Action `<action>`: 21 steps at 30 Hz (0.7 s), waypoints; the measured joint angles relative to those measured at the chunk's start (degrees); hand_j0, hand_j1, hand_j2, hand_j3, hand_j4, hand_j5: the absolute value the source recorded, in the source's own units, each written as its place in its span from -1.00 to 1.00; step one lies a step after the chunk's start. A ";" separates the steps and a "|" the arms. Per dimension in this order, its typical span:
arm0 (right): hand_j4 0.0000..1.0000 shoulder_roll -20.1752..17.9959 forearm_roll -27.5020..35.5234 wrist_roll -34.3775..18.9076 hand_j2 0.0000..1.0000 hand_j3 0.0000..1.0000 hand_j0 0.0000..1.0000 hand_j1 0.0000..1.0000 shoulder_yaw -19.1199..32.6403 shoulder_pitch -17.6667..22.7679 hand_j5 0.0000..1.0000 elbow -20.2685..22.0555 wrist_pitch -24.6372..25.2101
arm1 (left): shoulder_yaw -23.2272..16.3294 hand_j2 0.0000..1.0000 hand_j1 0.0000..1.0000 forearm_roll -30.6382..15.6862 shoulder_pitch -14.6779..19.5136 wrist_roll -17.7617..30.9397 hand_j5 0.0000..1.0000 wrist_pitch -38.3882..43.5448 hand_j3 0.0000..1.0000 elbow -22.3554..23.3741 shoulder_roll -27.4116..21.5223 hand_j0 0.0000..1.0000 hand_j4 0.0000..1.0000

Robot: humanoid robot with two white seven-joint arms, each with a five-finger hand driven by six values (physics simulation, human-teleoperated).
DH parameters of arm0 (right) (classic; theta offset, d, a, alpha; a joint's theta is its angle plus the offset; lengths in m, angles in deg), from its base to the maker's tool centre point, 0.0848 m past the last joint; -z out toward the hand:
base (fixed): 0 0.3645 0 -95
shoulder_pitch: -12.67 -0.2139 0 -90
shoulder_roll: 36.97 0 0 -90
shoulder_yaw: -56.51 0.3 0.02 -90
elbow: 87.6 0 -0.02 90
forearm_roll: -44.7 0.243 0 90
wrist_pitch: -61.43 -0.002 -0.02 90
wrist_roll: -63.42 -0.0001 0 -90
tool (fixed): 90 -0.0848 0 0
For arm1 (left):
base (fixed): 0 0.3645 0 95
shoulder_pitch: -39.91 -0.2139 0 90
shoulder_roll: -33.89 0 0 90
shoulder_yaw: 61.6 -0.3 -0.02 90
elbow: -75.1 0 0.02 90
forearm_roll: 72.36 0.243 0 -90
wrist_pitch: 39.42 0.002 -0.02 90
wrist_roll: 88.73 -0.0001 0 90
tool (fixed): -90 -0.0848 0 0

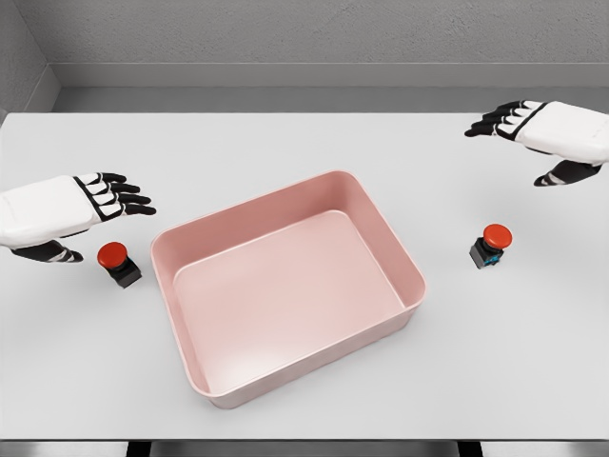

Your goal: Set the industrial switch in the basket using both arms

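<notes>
- Nearest us, the front edge of the white bench runs across the bottom of the view, with a bare strip of surface between it and the basket.
- We see the pink basket in the middle of the bench, a shallow rectangular tub with rounded corners, turned a little so its near corner points toward the front edge.
- The basket holds nothing; its floor is bare.
- Open bench lies on every side of the basket, widest behind it toward the grey back wall and to the right of it.
- We find two switches. The left switch sits just beside the basket's left wall, apart from it; it has a red round button on a black body.
- The right switch stands well apart from the basket's right wall; it has the same red button on a dark body, with a touch of blue low down.
- Our left hand hovers above and just left of the left switch, fingers stretched out and relaxed, gripping nothing.
- Our right hand hangs near the far right edge, behind the right switch and clear of it, fingers extended, thumb hanging down, gripping nothing.
</notes>
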 measured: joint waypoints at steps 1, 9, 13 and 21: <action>1.00 -0.06 0.00 0.00 1.00 1.00 1.00 1.00 -0.06 0.00 1.00 0.05 0.00 | 0.01 1.00 1.00 0.01 0.00 0.00 1.00 0.00 1.00 0.02 0.00 1.00 1.00; 1.00 -1.00 0.03 -0.06 1.00 1.00 1.00 1.00 -3.70 0.00 1.00 -0.93 0.01 | -0.29 0.99 0.99 2.01 -0.09 0.00 0.99 0.00 0.99 0.35 0.73 0.99 0.99; 1.00 -1.26 -0.01 -0.31 1.00 1.00 1.00 1.00 -6.70 0.00 1.00 -1.30 0.00 | -0.16 0.99 0.99 4.62 0.09 -0.07 0.99 0.01 0.99 3.82 2.52 0.99 0.99; 1.00 -1.25 -0.07 -0.66 1.00 1.00 1.00 1.00 -9.19 1.14 1.00 -1.25 0.00 | -0.42 0.98 0.98 9.40 0.09 -0.09 0.98 0.00 0.98 10.62 6.59 0.98 0.98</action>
